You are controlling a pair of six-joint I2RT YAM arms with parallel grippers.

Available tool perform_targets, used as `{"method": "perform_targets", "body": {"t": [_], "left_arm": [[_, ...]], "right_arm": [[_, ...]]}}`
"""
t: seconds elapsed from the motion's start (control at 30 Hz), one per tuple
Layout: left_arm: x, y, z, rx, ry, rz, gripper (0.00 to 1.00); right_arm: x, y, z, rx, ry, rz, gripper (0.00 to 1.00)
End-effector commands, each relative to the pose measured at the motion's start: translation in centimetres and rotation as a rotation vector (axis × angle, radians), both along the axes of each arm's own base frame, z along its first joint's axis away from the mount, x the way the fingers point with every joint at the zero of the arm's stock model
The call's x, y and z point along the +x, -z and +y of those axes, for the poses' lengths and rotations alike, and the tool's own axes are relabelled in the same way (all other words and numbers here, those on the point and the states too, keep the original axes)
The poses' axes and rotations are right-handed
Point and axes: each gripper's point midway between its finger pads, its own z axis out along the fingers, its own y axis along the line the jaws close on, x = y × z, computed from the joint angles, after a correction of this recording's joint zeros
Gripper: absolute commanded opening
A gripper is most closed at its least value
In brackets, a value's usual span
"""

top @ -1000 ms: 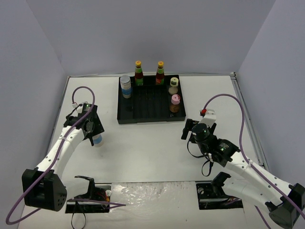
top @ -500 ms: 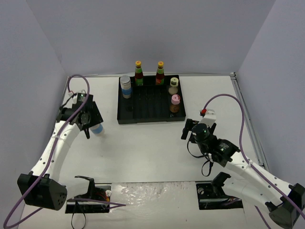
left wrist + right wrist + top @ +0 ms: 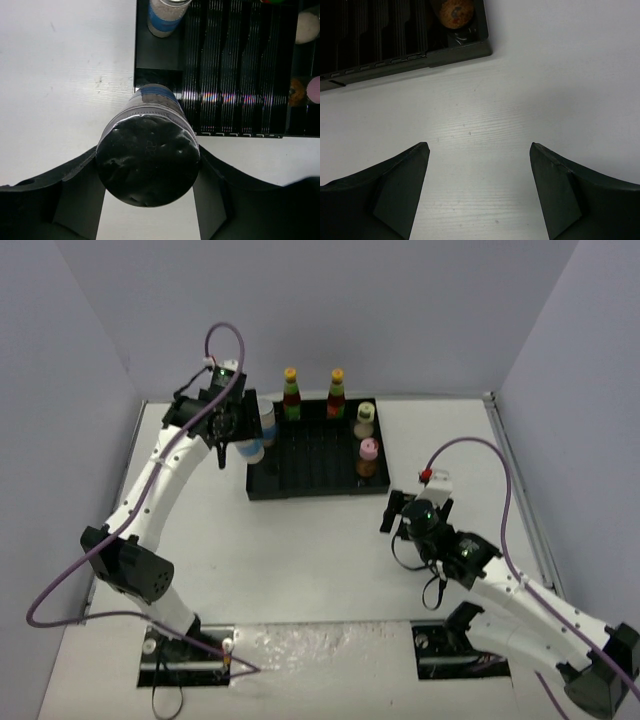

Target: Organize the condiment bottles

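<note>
White table (image 3: 300,550), five bottles (image 3: 367,457) in tray (image 3: 310,455), left fingers (image 3: 75,195) gripping jar (image 3: 147,165), right fingers (image 3: 395,175) apart

**Light's fine, just some glare on the black stuff**

You've got soft, even light from above in all three views. The white table (image 3: 300,540) reads bright and shadows stay faint. The top view is sharp right out to the desk's corners, though a crinkly patch at the near edge catches glare. On your left wrist view the jar (image 3: 147,160) sits too close, so its near end is soft and dully shiny. The tray (image 3: 235,60) by the far edge throws little rainbow glints. The right gripper (image 3: 477,147) has near-black fingers (image 3: 385,195), slightly blurred, while the table grain is crisp.
</note>
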Motion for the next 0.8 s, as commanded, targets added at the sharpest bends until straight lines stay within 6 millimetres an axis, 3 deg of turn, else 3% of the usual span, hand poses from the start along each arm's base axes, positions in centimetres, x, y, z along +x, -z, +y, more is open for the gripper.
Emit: {"method": "perform_targets", "body": {"t": [0.0,0.2,0.77], "left_arm": [[3.6,-1.4,-1.7,0.022,0.037,-0.074,0.0],[6.9,2.2,-3.5,0.053,0.066,-0.033,0.0],[10.3,9.1,-4.6,0.06,0.083,-0.003,0.0]], "right_arm": [[0.7,-1.2,-0.1,0.012,0.031,-0.051,0.78],[0.7,-1.2,-0.1,0.013,0.035,-0.05,0.79],[0.8,-1.0,0.0,0.011,0.034,-0.045,0.79]]}}
